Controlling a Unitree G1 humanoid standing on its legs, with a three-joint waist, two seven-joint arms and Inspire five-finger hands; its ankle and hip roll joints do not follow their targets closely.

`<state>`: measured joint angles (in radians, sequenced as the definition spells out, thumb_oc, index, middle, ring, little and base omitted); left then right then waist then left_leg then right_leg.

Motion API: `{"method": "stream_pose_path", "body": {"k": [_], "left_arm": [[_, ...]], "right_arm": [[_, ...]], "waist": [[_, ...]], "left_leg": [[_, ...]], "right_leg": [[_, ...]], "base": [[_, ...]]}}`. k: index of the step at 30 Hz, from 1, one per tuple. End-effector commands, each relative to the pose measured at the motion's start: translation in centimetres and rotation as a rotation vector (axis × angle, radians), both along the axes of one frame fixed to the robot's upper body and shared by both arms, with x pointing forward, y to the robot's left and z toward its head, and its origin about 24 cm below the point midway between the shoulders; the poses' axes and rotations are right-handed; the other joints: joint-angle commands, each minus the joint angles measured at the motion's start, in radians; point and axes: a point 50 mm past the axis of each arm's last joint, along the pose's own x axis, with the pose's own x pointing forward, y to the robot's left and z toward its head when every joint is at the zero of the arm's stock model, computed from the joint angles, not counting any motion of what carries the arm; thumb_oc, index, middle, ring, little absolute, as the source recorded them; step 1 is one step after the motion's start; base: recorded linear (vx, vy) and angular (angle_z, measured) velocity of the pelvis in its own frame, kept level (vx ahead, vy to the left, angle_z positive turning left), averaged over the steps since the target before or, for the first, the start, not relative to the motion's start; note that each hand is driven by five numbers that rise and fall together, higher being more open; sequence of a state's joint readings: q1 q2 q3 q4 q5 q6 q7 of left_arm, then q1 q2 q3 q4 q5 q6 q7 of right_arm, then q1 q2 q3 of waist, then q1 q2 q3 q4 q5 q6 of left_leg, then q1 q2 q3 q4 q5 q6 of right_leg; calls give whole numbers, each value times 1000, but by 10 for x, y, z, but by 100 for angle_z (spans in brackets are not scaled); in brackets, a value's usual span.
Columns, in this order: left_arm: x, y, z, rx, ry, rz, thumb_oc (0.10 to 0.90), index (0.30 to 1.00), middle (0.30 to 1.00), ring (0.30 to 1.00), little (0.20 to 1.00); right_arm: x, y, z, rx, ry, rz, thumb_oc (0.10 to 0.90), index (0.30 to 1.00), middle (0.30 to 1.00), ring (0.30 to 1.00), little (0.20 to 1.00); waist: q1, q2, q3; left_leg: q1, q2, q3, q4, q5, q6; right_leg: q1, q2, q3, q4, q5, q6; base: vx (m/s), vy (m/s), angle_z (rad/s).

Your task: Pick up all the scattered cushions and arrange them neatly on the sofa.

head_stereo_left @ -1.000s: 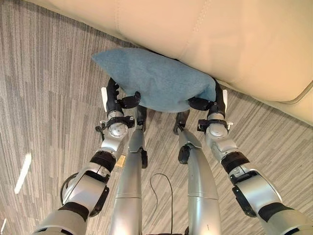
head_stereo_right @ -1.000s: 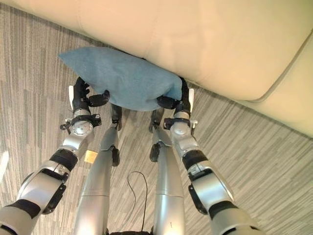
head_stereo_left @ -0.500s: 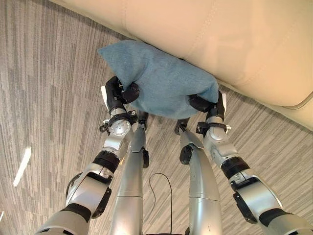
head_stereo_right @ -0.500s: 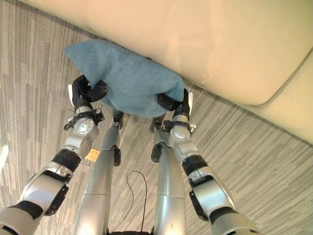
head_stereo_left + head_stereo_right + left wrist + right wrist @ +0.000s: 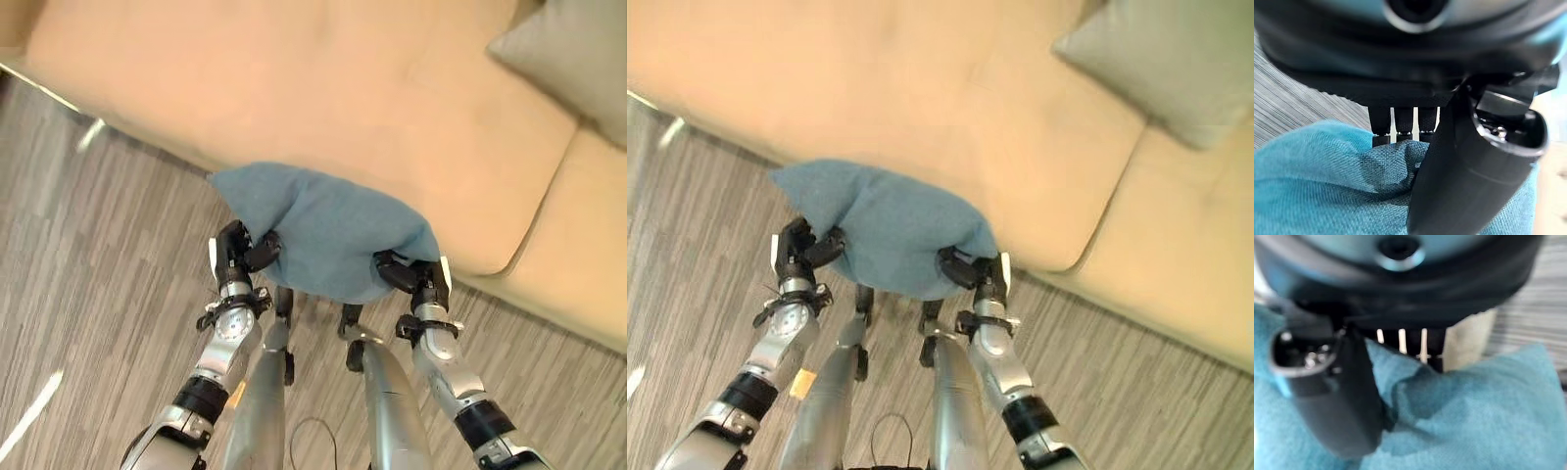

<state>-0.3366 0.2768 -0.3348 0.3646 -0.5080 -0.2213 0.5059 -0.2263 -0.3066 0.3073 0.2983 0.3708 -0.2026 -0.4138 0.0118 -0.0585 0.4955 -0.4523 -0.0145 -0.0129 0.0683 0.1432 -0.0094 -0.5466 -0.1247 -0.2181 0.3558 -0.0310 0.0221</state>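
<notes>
A blue cushion (image 5: 328,230) hangs in the air in front of the beige sofa (image 5: 323,88), held between both hands at the level of the seat's front edge. My left hand (image 5: 238,252) grips its left side, thumb and fingers (image 5: 1403,122) pinching the fabric. My right hand (image 5: 416,279) is curled on the right side, its thumb (image 5: 1337,391) pressed into the blue cushion (image 5: 1474,416). A grey-green cushion (image 5: 573,49) lies on the sofa seat at the far right.
Striped grey carpet (image 5: 88,284) covers the floor to the left and below the sofa. A seam (image 5: 534,225) divides the sofa's two seat cushions on the right. The wide beige seat lies open behind the blue cushion.
Both hands have lifted the blue cushion off the floor up to the seat's edge. The camera has tilted up, so more of the sofa seat and the grey-green cushion came into view.
</notes>
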Motion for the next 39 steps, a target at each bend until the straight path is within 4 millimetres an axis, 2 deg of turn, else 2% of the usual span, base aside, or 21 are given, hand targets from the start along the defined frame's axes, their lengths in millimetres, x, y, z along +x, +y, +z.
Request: {"method": "stream_pose_path", "body": {"k": [1,6,8,11,12,13,17,18,22,23,24,25,27,28,30,34,35,36,37,38,39], "left_arm": [[-11,-57,39,7,-264,-298,400,300,300,300,300],[-29,-35,24,87,-237,-278,400,300,300,300,300],[-34,-27,19,96,-218,-250,400,300,300,300,300],[-39,-24,8,62,-172,-234,400,300,300,300,300],[-39,-24,8,62,-172,-234,400,300,300,300,300],[-43,-23,1,48,-140,-239,400,300,300,300,300],[-51,-16,-10,64,-85,-237,400,300,300,300,300],[-56,-12,-16,71,-56,-227,400,300,300,300,300],[-61,-4,-19,95,-38,-207,400,300,300,300,300],[-61,-4,-19,95,-38,-207,400,300,300,300,300],[-61,-4,-18,106,-44,-202,400,300,300,300,300],[-60,-5,-17,108,-49,-205,400,300,300,300,300],[-57,-8,-13,111,-69,-209,400,300,300,300,300],[-57,-8,-13,111,-70,-209,400,300,300,300,300],[-54,-11,-14,110,-65,-222,400,300,300,300,300],[-55,-10,-16,106,-55,-223,400,300,300,300,300],[-56,-14,-17,106,-55,-246,400,300,300,300,300],[-56,-14,-17,106,-54,-246,400,300,300,300,300],[-57,-17,-19,95,-54,-255,400,300,300,300,300],[-57,-20,-17,83,-62,-264,400,300,300,300,300],[-57,-20,-17,82,-61,-264,400,300,300,300,300]], "right_arm": [[-2,36,64,24,-357,213,400,300,300,300,300],[-19,17,51,-54,-323,187,400,300,300,300,300],[-26,2,46,-76,-304,128,400,300,300,300,300],[-34,-19,34,-86,-248,32,400,300,300,300,300],[-34,-19,34,-86,-248,32,400,300,300,300,300],[-39,-24,26,-84,-211,5,400,300,300,300,300],[-43,-28,18,-93,-165,-8,400,300,300,300,300],[-44,-25,14,-92,-146,-4,400,300,300,300,300],[-43,-17,12,-96,-134,27,400,300,300,300,300],[-43,-17,11,-96,-134,27,400,300,300,300,300],[-44,-15,13,-92,-145,26,400,300,300,300,300],[-43,-15,14,-88,-151,27,400,300,300,300,300],[-42,-15,18,-97,-166,30,400,300,300,300,300],[-41,-15,18,-97,-166,30,400,300,300,300,300],[-38,-17,20,-105,-178,25,400,300,300,300,300],[-40,-20,20,-111,-175,18,400,300,300,300,300],[-46,-23,17,-107,-165,10,400,300,300,300,300],[-46,-23,16,-107,-164,9,400,300,300,300,300],[-49,-29,13,-109,-148,-7,400,300,300,300,300],[-51,-34,13,-121,-148,-17,400,300,300,300,300],[-51,-35,13,-121,-148,-17,400,300,300,300,300]], "waist": [[-6,20,-146],[-9,19,-211],[-13,16,-236],[-34,21,-272],[-34,21,-271],[-52,24,-291],[-47,16,-317],[-39,18,-323],[-19,28,-315],[-19,27,-314],[-21,37,-312],[-27,41,-311],[-42,40,-307],[-42,42,-309],[-50,28,-309],[-67,23,-304],[-81,12,-313],[-84,13,-310],[-95,11,-320],[-106,9,-328],[-106,10,-328]], "left_leg": [[43,-23,0,58,-141,0],[133,-28,1,68,-166,-7],[144,-31,11,111,-176,-24],[172,13,125,133,-196,-17],[173,13,124,135,-197,-18],[216,43,204,129,-215,-4],[271,36,213,99,-231,15],[309,21,212,67,-243,33],[377,-11,211,2,-244,66],[378,-13,212,1,-243,67],[403,-13,186,-29,-236,67],[413,-16,165,-39,-232,64],[421,-29,121,-49,-226,56],[417,-27,121,-50,-224,55],[435,-56,69,-60,-227,52],[472,-72,-1,-73,-240,45],[494,-91,-28,-66,-261,37],[497,-90,-31,-65,-262,37],[494,-100,-32,-19,-287,15],[460,-97,1,89,-288,-21],[455,-95,1,99,-293,-22]], "right_leg": [[138,13,-5,-149,-24,62],[274,35,-12,-209,-42,54],[338,31,-37,-233,-56,48],[385,6,-117,-226,-70,47],[386,7,-117,-226,-71,47],[418,-5,-154,-224,-76,51],[464,-17,-172,-209,-82,65],[474,-35,-167,-170,-79,83],[442,-103,-138,9,8,138],[441,-105,-137,12,6,139],[402,-88,-92,76,-5,137],[378,-56,-50,84,-25,125],[334,20,38,32,-63,111],[333,22,38,27,-58,110],[301,70,78,-98,-33,93],[232,103,80,-128,21,109],[274,100,85,-178,16,92],[280,100,82,-181,16,91],[316,104,81,-205,14,72],[363,101,68,-245,20,65],[364,102,67,-247,21,65]], "base": [[168,-70,-2],[121,-34,10],[130,-23,30],[85,18,92],[161,82,80],[197,111,63],[215,138,67],[146,225,24],[110,246,14],[103,166,11],[101,108,17],[143,127,21],[106,44,57],[166,-12,78],[219,-42,84],[242,-58,71],[252,-56,80],[331,-100,113],[291,-120,133],[287,-119,122],[225,-91,68]]}}
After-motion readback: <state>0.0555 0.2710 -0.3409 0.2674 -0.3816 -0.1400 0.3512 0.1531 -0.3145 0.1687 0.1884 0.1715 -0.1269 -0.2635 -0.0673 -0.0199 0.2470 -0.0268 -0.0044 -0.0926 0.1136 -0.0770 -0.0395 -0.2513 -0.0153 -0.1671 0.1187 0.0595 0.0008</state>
